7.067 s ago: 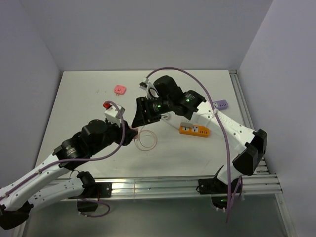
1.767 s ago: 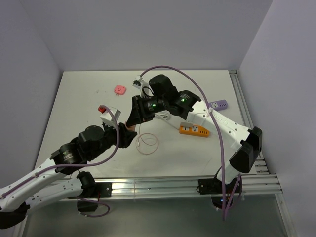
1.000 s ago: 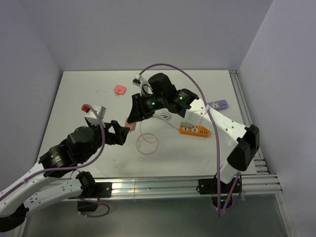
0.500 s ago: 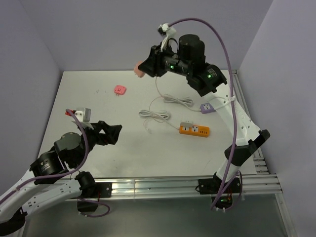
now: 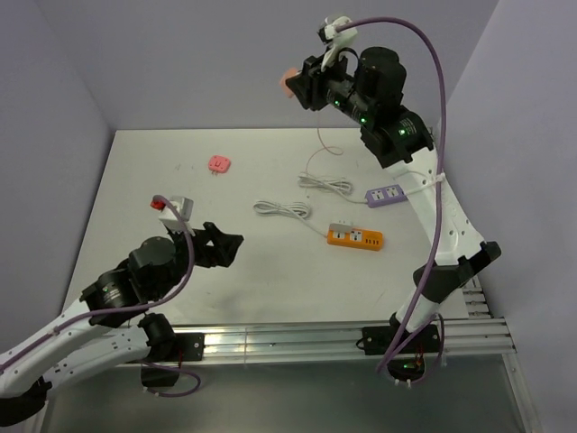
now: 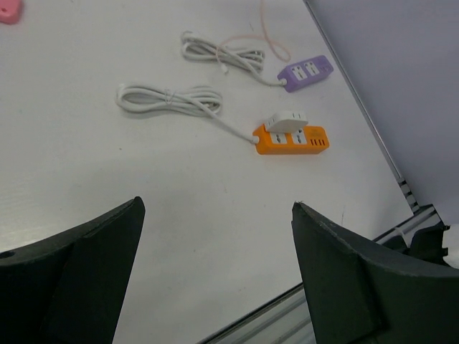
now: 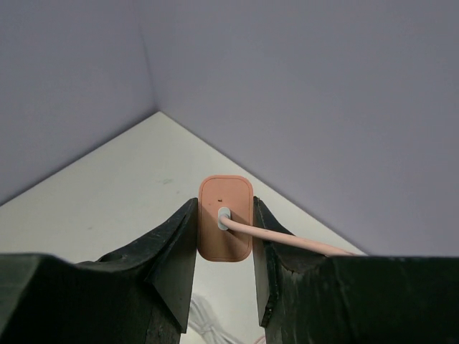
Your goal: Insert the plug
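My right gripper [image 5: 295,84] is raised high over the back of the table and shut on a salmon-pink plug [image 7: 225,228]. The plug's thin pink cable [image 5: 317,149] hangs down to the table. An orange power strip [image 5: 354,237] lies right of centre with a white plug [image 6: 284,120] in it, and it also shows in the left wrist view [image 6: 292,140]. A purple power strip [image 5: 389,194] lies behind it. My left gripper [image 5: 227,244] is open and empty, well above the front left of the table, far from both strips.
Two coiled white cables [image 5: 283,209] [image 5: 327,183] lie near the strips. A small pink object [image 5: 219,163] sits at the back left. A metal rail [image 5: 343,332] runs along the near edge, and another along the right side [image 5: 455,216].
My right gripper has lifted the pink plug from the table centre up high toward the back wall, its cable trailing. My left gripper has let go, opened and drawn back to the front left.
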Robot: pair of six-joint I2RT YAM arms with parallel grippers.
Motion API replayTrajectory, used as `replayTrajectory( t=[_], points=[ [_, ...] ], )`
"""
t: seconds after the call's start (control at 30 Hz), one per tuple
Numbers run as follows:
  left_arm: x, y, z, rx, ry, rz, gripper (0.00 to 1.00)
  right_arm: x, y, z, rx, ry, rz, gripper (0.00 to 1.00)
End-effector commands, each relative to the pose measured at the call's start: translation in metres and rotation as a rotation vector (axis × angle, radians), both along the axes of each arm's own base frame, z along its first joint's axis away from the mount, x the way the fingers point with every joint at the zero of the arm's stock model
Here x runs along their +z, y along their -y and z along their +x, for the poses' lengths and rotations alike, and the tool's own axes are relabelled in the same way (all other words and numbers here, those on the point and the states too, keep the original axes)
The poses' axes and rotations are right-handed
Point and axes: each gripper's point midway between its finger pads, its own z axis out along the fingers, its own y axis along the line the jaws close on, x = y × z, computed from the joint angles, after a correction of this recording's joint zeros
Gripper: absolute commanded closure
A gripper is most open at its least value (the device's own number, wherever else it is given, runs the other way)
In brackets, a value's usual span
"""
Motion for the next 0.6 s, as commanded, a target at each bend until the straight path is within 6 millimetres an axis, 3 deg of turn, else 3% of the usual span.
replayTrajectory(
  t=[0.0, 0.13, 0.27, 0.4, 0.57],
  points=[
    [-0.004, 0.025, 0.000, -0.064, -0.039, -0.048, 0.11, 0.023, 0.031, 0.018, -0.084, 0.104, -0.023, 1.00],
    [-0.018, 0.042, 0.006, -0.071, -0.091, -0.029, 0.12, -0.014, 0.043, 0.029, -0.072, 0.005, -0.050, 1.00],
    [-0.018, 0.058, 0.013, -0.090, -0.103, -0.021, 0.12, -0.054, 0.057, 0.033, -0.102, -0.074, -0.079, 1.00],
    [-0.018, 0.074, 0.022, -0.099, -0.120, -0.013, 0.11, -0.077, 0.067, 0.034, -0.127, -0.111, -0.083, 1.00],
    [-0.040, 0.102, 0.027, -0.146, -0.223, 0.033, 0.12, -0.109, 0.078, 0.033, -0.147, -0.183, -0.100, 1.00]
  ],
)
